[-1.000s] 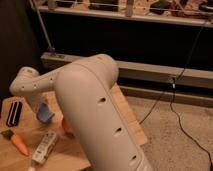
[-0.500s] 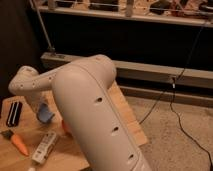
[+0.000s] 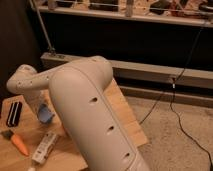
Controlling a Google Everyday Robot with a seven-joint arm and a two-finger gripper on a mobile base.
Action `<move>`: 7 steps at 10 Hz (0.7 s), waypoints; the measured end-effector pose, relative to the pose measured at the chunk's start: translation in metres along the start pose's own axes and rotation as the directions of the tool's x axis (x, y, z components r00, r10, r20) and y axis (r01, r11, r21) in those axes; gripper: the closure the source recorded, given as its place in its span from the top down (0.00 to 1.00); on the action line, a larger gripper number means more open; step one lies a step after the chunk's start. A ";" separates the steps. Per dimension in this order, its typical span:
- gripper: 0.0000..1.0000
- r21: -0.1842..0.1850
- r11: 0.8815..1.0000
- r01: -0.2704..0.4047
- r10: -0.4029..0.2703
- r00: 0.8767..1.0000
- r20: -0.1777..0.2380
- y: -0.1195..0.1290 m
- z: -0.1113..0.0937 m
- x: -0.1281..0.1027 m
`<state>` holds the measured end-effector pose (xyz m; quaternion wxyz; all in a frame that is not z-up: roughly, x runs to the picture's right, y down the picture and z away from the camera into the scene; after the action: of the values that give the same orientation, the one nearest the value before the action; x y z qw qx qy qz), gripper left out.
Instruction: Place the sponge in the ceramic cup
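Note:
I cannot make out the ceramic cup (image 3: 46, 116); the small blue thing above the wooden table (image 3: 20, 160) at the left is part of my gripper. My big white arm (image 3: 90, 115) fills the middle of the view and bends back down toward the table. At its end, the gripper (image 3: 38, 104) hangs well above the table, opening. The sponge is hidden; I cannot tell whether it is in the gripper or in the cup.
A black ridged block (image 3: 14, 113) lies at the table's left edge. An orange carrot-shaped piece (image 3: 18, 143) and a white tube (image 3: 44, 147) lie nearer the front. Right of the table is speckled floor with a black cable (image 3: 175, 110), and a dark wall with a rail is behind.

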<state>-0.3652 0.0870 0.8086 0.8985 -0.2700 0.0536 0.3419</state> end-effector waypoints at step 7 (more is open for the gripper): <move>0.80 0.007 1.000 0.002 -0.002 1.000 -0.029 0.001 -0.001 -0.004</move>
<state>-0.3687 0.0847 0.8086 0.8989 -0.2717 0.0676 0.3370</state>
